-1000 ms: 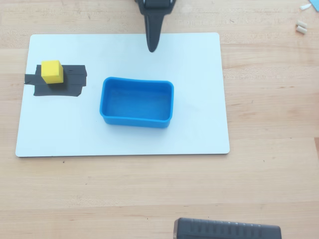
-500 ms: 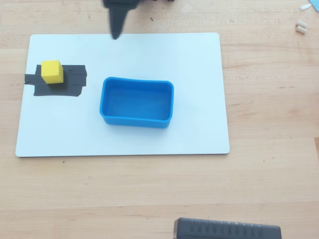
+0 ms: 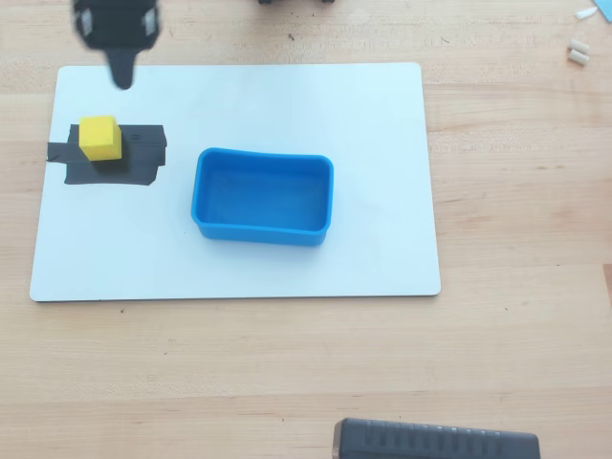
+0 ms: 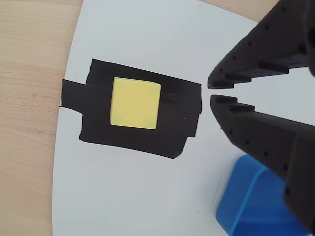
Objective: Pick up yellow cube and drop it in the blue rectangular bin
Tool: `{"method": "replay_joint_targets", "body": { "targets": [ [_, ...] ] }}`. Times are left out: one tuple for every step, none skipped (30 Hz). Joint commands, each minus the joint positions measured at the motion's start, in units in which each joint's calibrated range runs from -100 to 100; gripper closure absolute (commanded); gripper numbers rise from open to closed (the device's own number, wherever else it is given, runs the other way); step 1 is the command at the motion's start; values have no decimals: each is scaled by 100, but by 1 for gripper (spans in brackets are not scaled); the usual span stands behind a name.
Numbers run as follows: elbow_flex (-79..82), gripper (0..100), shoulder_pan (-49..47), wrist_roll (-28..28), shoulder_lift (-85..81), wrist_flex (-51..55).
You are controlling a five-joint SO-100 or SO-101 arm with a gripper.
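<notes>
the small bright yellow plain-faced cube [image 3: 99, 138] [image 4: 136, 103] sits on a black tape patch [image 3: 134, 164] [image 4: 140, 135] on the white rectangular board [image 3: 239, 258]. the shallow bright blue plastic rectangular bin [image 3: 263, 196] [image 4: 256, 206] lies empty to the cube's right in the overhead view. the black two-finger gripper [image 4: 210, 92] hangs beside the cube, clear of it, its tips nearly closed on nothing.

Arm: enters the overhead view at the top left edge, black, mostly out of frame.
Gripper: black two-finger plastic gripper [image 4: 210, 92], coming in from the right of the wrist view.
Jaws: nearly together, a thin gap between the tips, nothing held.
</notes>
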Motion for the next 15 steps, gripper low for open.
{"method": "replay_joint_targets", "body": {
  "targets": [
    [-811,99,193,200,466,-148],
    [-866,99,176,225,503,-148],
    [-957,99,159,230,578,-148],
    [-1057,99,159,230,680,-148],
    [-1166,99,167,230,819,-148],
    [-1275,99,202,230,986,-148],
    [-1393,99,253,230,1182,-156],
    [-1438,99,313,210,1293,-181],
    [-1438,99,373,200,1321,-205],
    [-1438,96,425,176,1321,-205],
    [-1438,91,476,117,1293,-255],
    [-1438,86,553,15,1265,-354],
    [-1484,81,613,-34,1247,-387],
    [-1484,76,656,-49,1247,-387],
    [-1484,72,708,-73,1237,-387]
  ]
}}
